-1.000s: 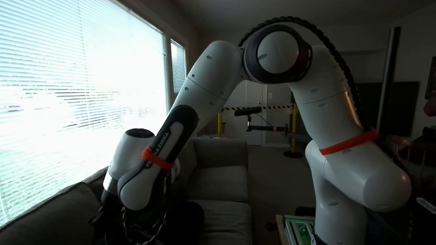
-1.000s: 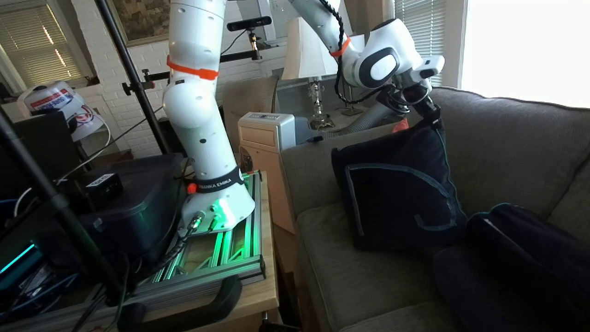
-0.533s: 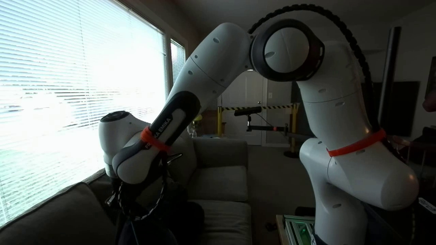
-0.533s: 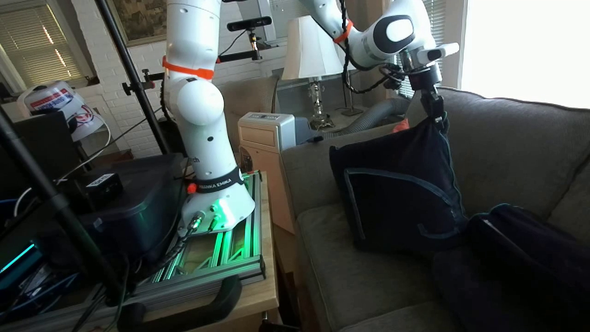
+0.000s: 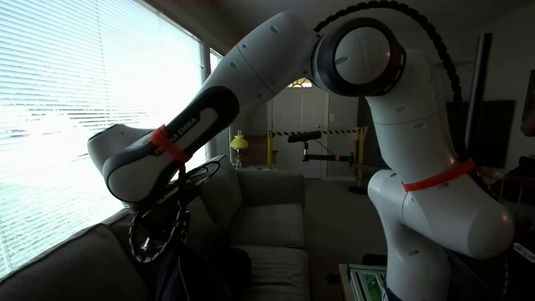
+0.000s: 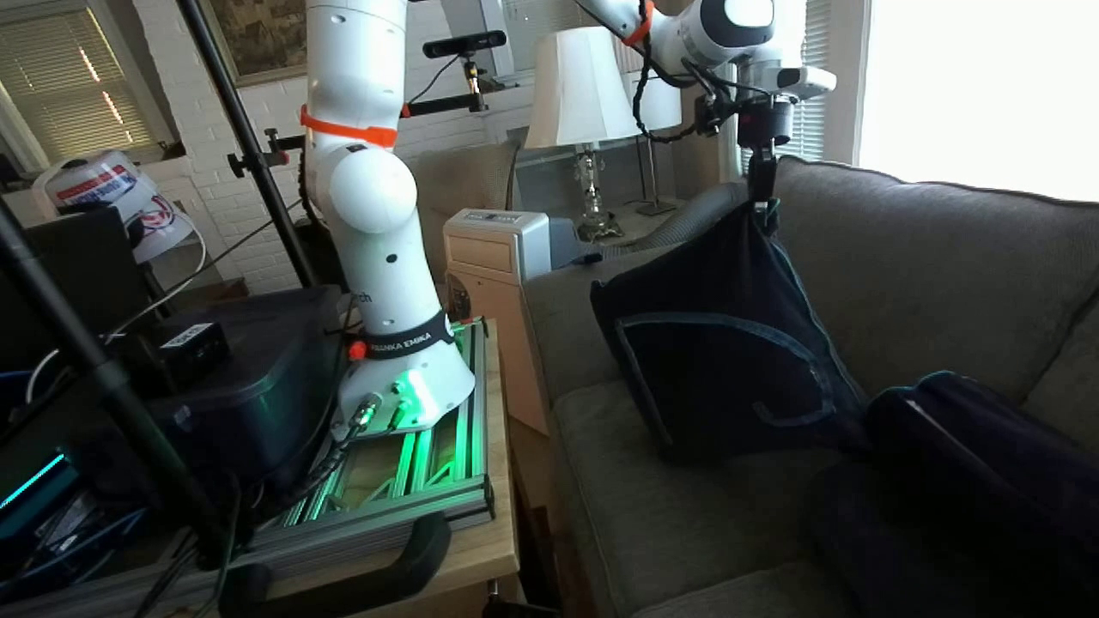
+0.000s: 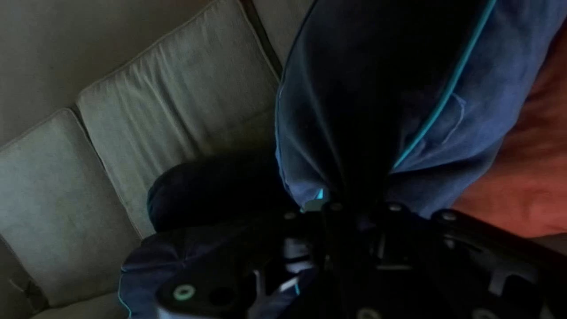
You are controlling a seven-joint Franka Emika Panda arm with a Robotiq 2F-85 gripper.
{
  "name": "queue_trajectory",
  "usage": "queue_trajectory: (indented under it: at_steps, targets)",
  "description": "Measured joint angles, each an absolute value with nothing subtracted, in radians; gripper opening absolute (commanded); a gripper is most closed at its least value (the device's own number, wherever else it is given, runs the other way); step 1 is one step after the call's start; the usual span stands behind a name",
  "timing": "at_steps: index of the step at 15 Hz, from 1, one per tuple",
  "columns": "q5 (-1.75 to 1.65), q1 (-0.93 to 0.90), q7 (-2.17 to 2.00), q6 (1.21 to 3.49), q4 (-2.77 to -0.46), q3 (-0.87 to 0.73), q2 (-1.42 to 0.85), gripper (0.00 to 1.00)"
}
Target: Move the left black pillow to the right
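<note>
1. One corner of the left black pillow [image 6: 721,369] is pinched in my gripper [image 6: 762,204]; the fingers [image 6: 761,176] are squeezed together on bunched cloth, near 12 o'clock on the pillow.
2. That pillow stands tilted over the seat of the sofa [image 6: 936,249], peaked where I grip it, blue trim showing. Its lower edge is too dark for me to tell whether it bears on the seat.
3. At 4 o'clock from it I see a second dark pillow [image 6: 970,463] on the sofa, just beside; I can't tell whether they touch.
4. My wrist view puts the held pillow toward 12 and 1 o'clock from the grip, the second dark pillow at 9, pale seat cushions [image 7: 172,102] at 10 and orange cloth [image 7: 522,186] at 3.
5. In an exterior view, a white lamp [image 6: 579,94] stands at 10 o'clock from the gripper, and my green-lit base [image 6: 429,378] at 9 from the pillow.
6. In an exterior view, my arm [image 5: 267,62] arches from 4 o'clock over to 8, before a bright window [image 5: 104,96]; shadow hides the fingers there.
</note>
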State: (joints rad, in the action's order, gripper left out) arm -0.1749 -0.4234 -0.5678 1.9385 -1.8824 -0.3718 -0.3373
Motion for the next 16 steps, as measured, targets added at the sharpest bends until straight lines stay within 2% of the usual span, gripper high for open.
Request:
queue_trajectory:
  at_steps: [7, 16]
  targets:
    - [-0.171, -0.224, -0.652, 1.748, -1.752, -0.173, -0.319, 0.03]
    - [-0.177, -0.175, -0.895, 1.514, -1.713, -0.124, -0.31, 0.03]
